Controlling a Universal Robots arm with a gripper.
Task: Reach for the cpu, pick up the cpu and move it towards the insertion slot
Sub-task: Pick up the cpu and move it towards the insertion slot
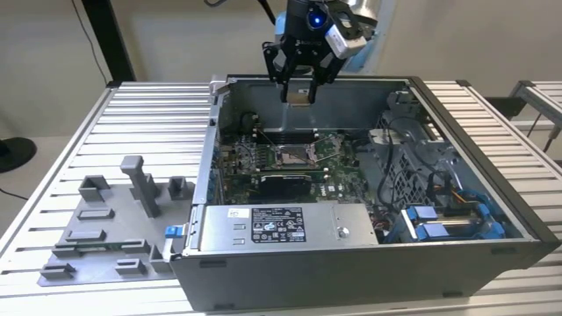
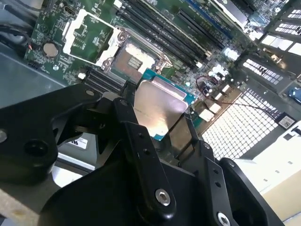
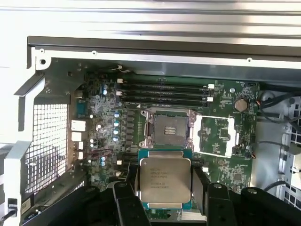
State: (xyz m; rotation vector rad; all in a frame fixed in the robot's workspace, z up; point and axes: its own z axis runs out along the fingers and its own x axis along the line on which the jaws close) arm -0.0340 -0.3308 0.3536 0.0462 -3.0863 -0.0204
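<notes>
Black gripper (image 3: 165,200) fingers (image 3: 198,188) are clamping the cpu (image 3: 165,182) by its two opposite edges, silvery top showing in both wrist views. In the exterior view, the gripper (image 1: 299,92) is hanging above the open computer case (image 1: 491,197), well clear of the motherboard (image 1: 338,171). Below it, the insertion slot (image 1: 295,155) is lying with its metal frame open.

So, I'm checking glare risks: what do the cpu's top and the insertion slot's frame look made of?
The cpu top looks like brushed, matte silvery metal with soft reflections, on a thin teal-green board. The insertion slot frame looks like polished bright metal; its centre is dull grey.
</notes>
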